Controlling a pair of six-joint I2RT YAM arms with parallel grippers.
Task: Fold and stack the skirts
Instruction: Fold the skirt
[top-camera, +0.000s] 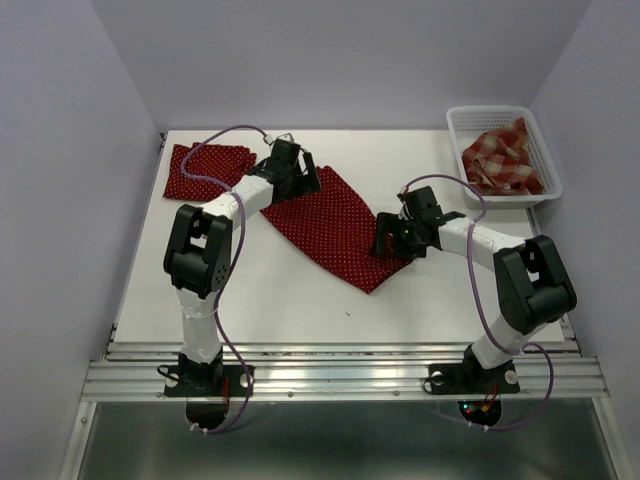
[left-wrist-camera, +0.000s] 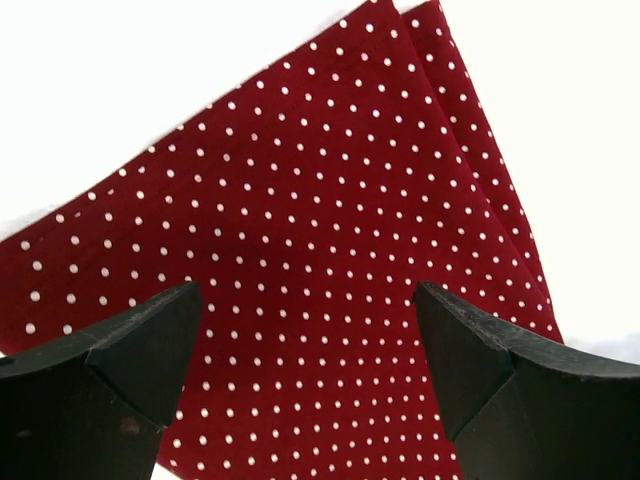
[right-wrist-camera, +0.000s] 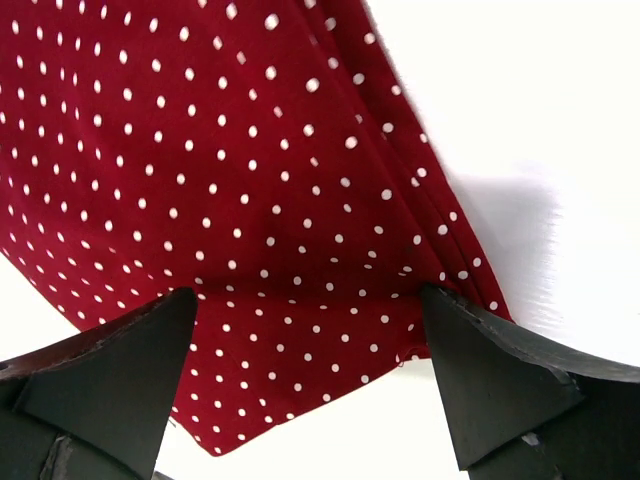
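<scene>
A dark red polka-dot skirt (top-camera: 335, 228) lies flat in the middle of the table, running diagonally. A second polka-dot skirt (top-camera: 205, 170) lies folded at the far left. The plaid skirt (top-camera: 503, 158) sits crumpled in the white basket (top-camera: 546, 160). My left gripper (top-camera: 300, 172) is open over the middle skirt's far end; the cloth (left-wrist-camera: 310, 250) fills the gap between its fingers (left-wrist-camera: 140, 350). My right gripper (top-camera: 390, 240) is open over the skirt's right corner (right-wrist-camera: 290, 300), its fingers (right-wrist-camera: 480, 370) straddling the edge.
The white mesh basket stands at the table's far right corner. Bare white tabletop (top-camera: 450, 300) lies in front of the skirt. Grey walls close in on three sides.
</scene>
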